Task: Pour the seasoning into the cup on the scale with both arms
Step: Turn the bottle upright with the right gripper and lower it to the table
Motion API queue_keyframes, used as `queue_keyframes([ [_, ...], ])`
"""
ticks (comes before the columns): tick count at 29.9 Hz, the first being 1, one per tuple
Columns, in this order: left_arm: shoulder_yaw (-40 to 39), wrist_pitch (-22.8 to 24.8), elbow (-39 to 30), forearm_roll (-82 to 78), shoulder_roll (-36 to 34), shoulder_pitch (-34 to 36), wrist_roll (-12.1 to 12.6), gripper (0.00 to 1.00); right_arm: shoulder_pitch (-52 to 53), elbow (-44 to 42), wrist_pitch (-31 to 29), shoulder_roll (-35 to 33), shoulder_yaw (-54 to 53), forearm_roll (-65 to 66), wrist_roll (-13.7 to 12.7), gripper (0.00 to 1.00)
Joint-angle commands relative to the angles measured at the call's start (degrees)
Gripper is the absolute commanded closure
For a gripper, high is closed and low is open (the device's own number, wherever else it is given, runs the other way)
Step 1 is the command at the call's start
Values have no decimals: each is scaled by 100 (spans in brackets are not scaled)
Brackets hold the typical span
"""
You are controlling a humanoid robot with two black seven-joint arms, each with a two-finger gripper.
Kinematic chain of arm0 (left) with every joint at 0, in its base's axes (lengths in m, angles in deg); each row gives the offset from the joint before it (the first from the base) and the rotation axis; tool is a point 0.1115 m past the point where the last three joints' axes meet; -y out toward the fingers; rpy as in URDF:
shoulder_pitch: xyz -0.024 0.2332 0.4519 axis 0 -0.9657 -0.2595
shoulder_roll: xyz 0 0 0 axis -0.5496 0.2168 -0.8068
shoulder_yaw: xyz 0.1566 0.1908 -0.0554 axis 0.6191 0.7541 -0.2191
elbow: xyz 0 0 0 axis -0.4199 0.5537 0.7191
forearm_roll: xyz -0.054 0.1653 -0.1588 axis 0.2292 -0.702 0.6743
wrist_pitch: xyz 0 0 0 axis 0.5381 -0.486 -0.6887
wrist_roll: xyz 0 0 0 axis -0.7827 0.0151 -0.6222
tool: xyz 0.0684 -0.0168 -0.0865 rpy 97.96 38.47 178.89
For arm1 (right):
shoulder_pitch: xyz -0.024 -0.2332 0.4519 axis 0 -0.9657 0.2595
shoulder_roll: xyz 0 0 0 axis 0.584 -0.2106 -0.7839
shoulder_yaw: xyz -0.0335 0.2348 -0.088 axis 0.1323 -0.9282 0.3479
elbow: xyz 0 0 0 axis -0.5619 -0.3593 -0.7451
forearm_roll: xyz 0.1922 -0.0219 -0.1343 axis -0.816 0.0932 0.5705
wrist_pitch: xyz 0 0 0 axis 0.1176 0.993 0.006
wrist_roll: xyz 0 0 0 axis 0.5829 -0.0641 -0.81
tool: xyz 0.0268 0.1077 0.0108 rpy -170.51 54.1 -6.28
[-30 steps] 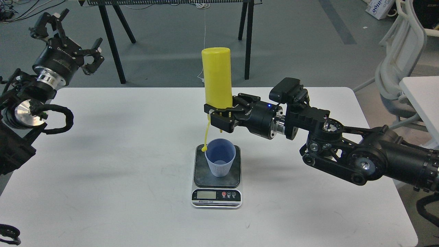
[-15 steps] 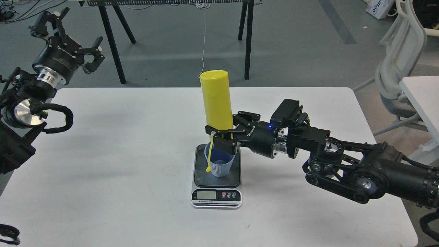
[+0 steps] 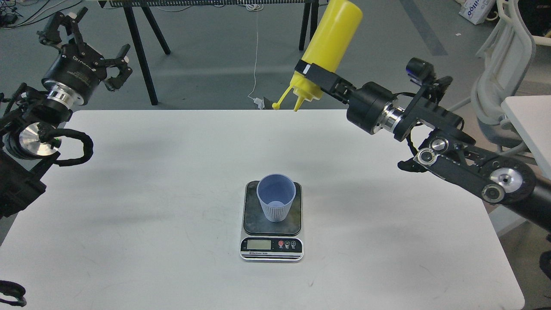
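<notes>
- The scale display is too small to read.
- The seasoning base is cut off by the top edge.
- The right gripper hides part of the bottle's neck.

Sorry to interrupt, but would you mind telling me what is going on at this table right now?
The right gripper holds the yellow squeeze bottle raised high over the table, tilted with its nozzle pointing down, its small cap dangling on its strap. The bottle is not over the cup, which stands upright on the scale at the middle of the white table. The left gripper is raised at the far left, jaws open and empty.
</notes>
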Motion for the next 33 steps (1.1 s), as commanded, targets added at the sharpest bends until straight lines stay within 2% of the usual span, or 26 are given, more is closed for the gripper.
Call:
queue_keyframes([
  [1,21,0,1,-13,0,9,12,0,-183,-15,-474,-453,-189,-1602,-2,78],
  [7,30,0,1,-13,-35,35,170,0,-956,-32,-1836,-1051,-224,-5117,7,77],
  [10,21,0,1,-22,-26,44,232,0,-1544,-41,-2372,-1105,-425,-6324,77,78],
  [13,21,0,1,-22,-9,35,258,0,-2326,-15,-2863,-1026,-899,-6897,95,78],
  [16,21,0,-8,-22,17,27,267,0,-3161,29,-2863,-719,-1374,-7170,113,77],
  [22,30,0,-87,-30,-88,9,267,0,-4630,3,-2863,361,-2042,-7435,113,77],
  [29,30,0,-96,-30,-149,-17,267,0,-4974,29,-2863,1311,-2131,-7417,51,76],
  [33,30,0,-245,-30,-185,-17,267,0,-4992,12,-2863,1488,-2114,-7408,42,76],
])
